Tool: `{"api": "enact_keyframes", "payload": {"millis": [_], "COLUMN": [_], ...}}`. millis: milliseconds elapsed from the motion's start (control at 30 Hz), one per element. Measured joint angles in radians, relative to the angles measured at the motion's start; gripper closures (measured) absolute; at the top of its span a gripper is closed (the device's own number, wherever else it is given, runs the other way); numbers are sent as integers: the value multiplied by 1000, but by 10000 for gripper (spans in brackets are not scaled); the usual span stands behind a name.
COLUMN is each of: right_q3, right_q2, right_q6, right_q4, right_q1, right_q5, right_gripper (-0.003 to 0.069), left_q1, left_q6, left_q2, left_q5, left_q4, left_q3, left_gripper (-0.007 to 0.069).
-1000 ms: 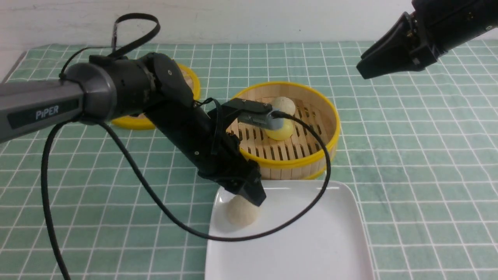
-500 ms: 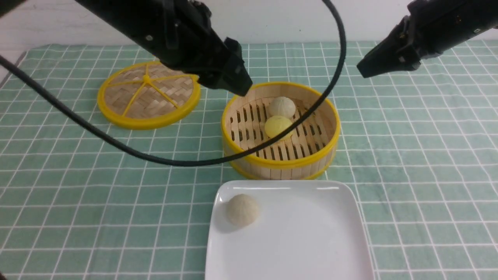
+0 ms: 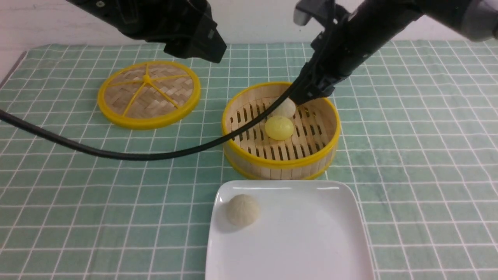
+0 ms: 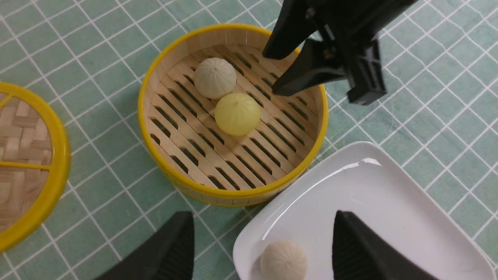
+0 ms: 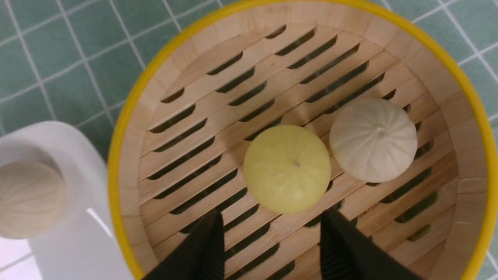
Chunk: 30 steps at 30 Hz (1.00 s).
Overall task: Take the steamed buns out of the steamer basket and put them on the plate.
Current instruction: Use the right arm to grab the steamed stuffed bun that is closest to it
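The steamer basket point(image 3: 281, 163) stands mid-table and holds a pale yellow steamed bun point(image 3: 279, 127) and an off-white one point(image 3: 286, 109) just behind it. A third, beige bun point(image 3: 242, 210) lies alone at the far left corner of the white plate point(image 3: 311, 241). My right gripper point(image 3: 307, 93) hangs open over the basket's far side. In the right wrist view its fingertips point(image 5: 212, 233) stand apart just short of the yellow bun point(image 5: 287, 168), with nothing between them. My left gripper point(image 4: 262, 229) is open and empty, raised high at the back left point(image 3: 202, 46).
The flat woven lid point(image 3: 148, 93) with its yellow rim lies at the back left. A black cable point(image 3: 116, 153) sags from the left arm across the cloth and over the basket's rim. Green checked cloth covers the table.
My left arm has lifted off the plate, leaving the beige bun there, and pulled up to the back left. My right arm has swung down over the basket, its jaws widening.
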Motion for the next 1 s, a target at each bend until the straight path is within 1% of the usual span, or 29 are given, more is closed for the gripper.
{"api": "enact_keyframes", "payload": {"millis": [400, 533, 800, 1000], "right_q3": [-13, -13, -15, -20], "right_q2": [118, 124, 124, 148], "right_q6": [-10, -11, -29, -43], "right_q4": [-7, -9, 51, 65], "right_q1": [4, 4, 4, 4], "right_q5": [-90, -98, -104, -109], "right_gripper": [308, 293, 276, 274], "left_q1": [0, 0, 0, 0], "left_q6": [0, 0, 0, 0], "left_q2": [-2, -2, -2, -2], "left_q5": [2, 3, 3, 3], "left_q4": [3, 17, 20, 23], "left_q3": [0, 0, 0, 0], "left_gripper": [157, 158, 158, 158]}}
